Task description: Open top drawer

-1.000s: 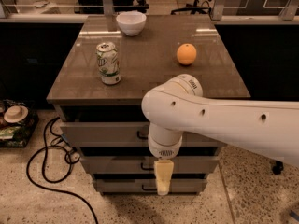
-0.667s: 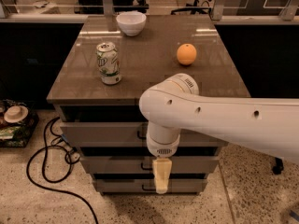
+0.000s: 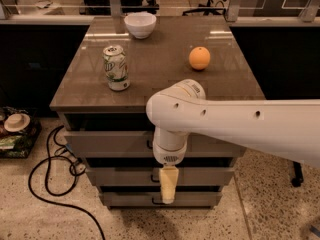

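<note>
While the big white arm [image 3: 240,126] reaches in from the right side, the gripper [image 3: 169,185] hangs down at its end, pointing at the floor. It is yellow, and it is lower than the top drawer [image 3: 105,144], in front of the two smaller drawers below it, the middle drawer [image 3: 120,176] and the bottom drawer [image 3: 130,199]. Whether the gripper is open or closed cannot be seen from here, and it does not seem to hold anything. The round white wrist covers the middle of the top drawer, so only a bit of the small black handle [image 3: 149,144] peeks out on its left. The top drawer is the wide grey one right under the brown table top [image 3: 160,84], with a dark gap above it. Up on that top, behind the top drawer, stand a green and white can [image 3: 116,68] on the left, an orange [image 3: 199,58] on the right, and a white bowl [image 3: 140,24] far at the back. Down to the left of the top drawer, a black cable [image 3: 45,184] loops over the speckled floor [image 3: 260,209].
</note>
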### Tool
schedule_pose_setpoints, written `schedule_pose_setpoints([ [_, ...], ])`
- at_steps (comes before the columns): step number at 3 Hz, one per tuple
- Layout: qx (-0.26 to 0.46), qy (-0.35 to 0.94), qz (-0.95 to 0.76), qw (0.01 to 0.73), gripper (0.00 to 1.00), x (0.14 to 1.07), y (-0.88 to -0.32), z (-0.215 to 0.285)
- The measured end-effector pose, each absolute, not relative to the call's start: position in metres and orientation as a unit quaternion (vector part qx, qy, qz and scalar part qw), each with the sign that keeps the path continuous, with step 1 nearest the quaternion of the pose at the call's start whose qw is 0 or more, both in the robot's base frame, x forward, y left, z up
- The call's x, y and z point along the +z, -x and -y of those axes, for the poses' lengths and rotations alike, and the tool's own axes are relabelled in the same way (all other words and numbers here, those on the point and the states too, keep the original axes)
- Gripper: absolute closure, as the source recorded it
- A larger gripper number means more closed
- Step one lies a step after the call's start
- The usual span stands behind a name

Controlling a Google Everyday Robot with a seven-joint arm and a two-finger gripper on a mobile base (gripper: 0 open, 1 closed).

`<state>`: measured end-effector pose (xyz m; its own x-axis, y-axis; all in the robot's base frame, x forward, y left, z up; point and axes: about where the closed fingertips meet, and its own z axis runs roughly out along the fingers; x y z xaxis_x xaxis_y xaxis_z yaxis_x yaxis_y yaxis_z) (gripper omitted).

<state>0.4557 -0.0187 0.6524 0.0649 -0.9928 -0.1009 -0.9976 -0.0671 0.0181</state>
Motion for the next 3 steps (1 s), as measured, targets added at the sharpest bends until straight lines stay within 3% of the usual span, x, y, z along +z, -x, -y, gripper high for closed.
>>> schedule_pose_setpoints([
  [1,0.051,0.728,-0.683,0.023,0.0,0.6445,-0.4588,0.0161],
  [2,0.054,0.728,-0.684,0.017,0.15,0.638,-0.4612,0.0161],
  [3,0.054,0.728,-0.684,0.017,0.39,0.6382,-0.4607,0.0164],
])
